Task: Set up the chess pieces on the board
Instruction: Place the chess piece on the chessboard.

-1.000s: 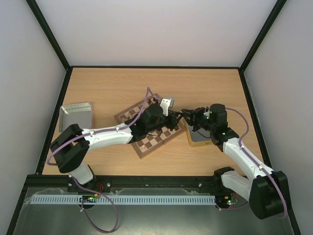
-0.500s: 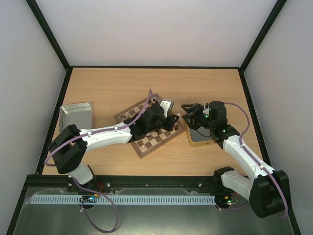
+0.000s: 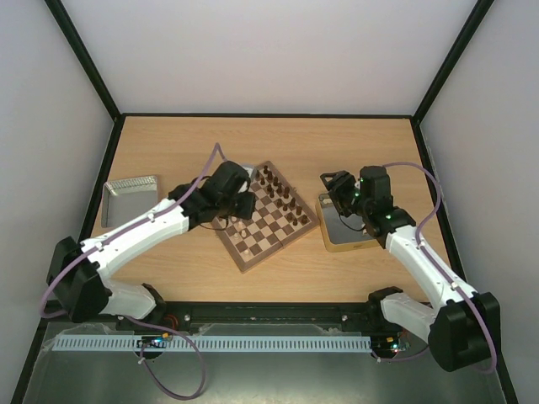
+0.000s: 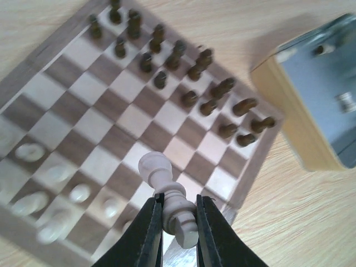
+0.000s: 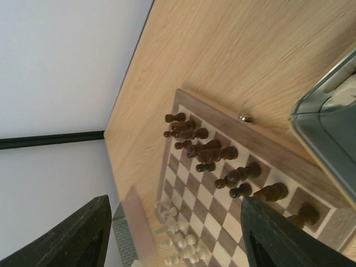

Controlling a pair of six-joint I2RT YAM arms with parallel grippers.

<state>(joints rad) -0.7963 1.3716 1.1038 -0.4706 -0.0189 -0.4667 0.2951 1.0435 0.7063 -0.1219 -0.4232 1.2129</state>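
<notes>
Step in hand: carrying one cream piece (image 4: 169, 199) to its square. L claw (image 4: 178, 204) is pinched on its upper half, piece tilted, above the board (image 3: 278, 233) near the cream side. Other cream pieces (image 4: 30, 151) stand there, blurred. Dark pieces (image 4: 167, 61) sit in 2 rows opposite. R claw (image 5: 175, 203) gapes wide, empty, by the wood-rimmed tray (image 3: 337, 246) on the counter. Next, prob.: find a free home square, bring piece upright, lower, release.

Dark brown chessmen (image 3: 284, 198) stand upright in two rows. Wood-sided box with grey metal lining (image 3: 347, 246) sits just right of them on the surface (image 3: 370, 151). Metal tray (image 3: 126, 202) lies far left, well apart.
</notes>
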